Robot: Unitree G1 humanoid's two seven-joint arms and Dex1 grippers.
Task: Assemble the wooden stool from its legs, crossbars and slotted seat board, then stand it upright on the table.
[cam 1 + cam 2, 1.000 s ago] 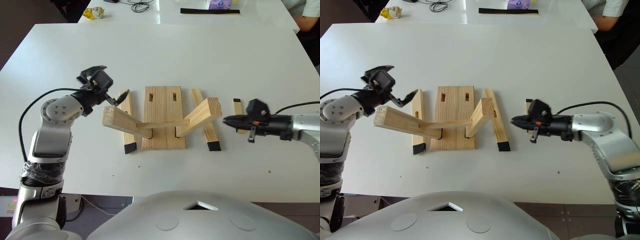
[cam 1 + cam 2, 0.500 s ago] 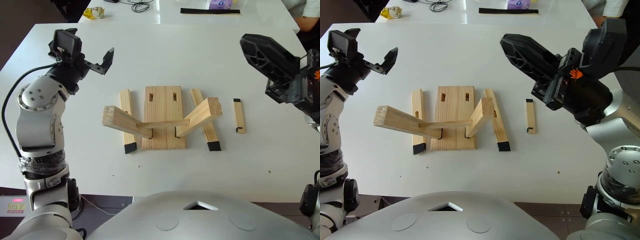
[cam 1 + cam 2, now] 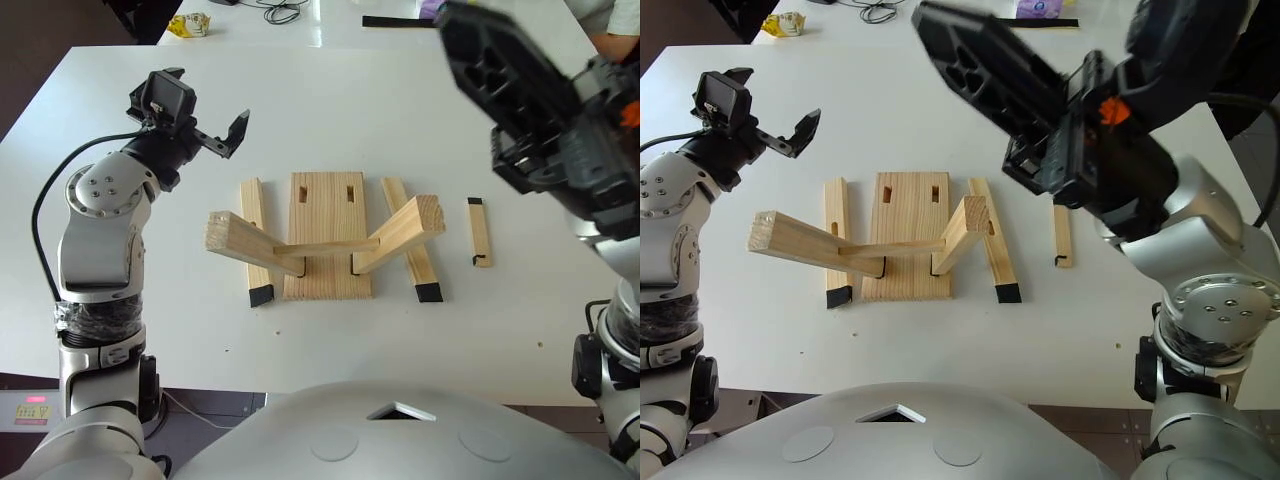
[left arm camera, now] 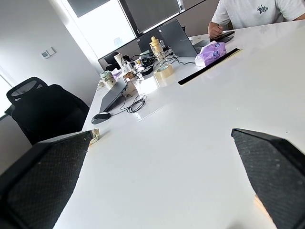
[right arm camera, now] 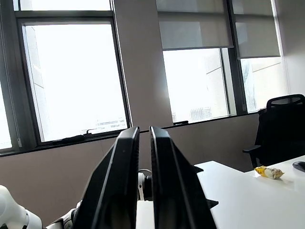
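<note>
1. Seat board (image 3: 325, 215): laid flat at the middle of the table (image 3: 400, 110), slots facing up.
2. Left leg (image 3: 235, 243) and right leg (image 3: 408, 228): thick blocks, propped aslant on the board's near end and joined by a thin crossbar (image 3: 325, 247).
3. Left strip (image 3: 252, 200) and right strip (image 3: 422, 270): laid flat just beside the board, one on each side.
4. Short bar (image 3: 478, 232): laid apart, to the right.
5. Handling, judged: the wood is taken to be stiff, light and dry. The propped frame is probably loosely seated and may tip if nudged. A hold across the flat faces of a thick leg, near mid-length, is advised. The short bar is best pinched across its narrow sides.
6. Left gripper (image 4: 162, 136): held above the table's left side, fingers spread wide, nothing carried.
7. Right gripper (image 5: 143, 130): raised high near the head camera, fingers drawn almost together, nothing between them.
8. Change noted: a second ago the left gripper was beside the left leg's outer end and the right gripper was low beside the short bar. Both have since been lifted away. The wooden parts are unmoved.
</note>
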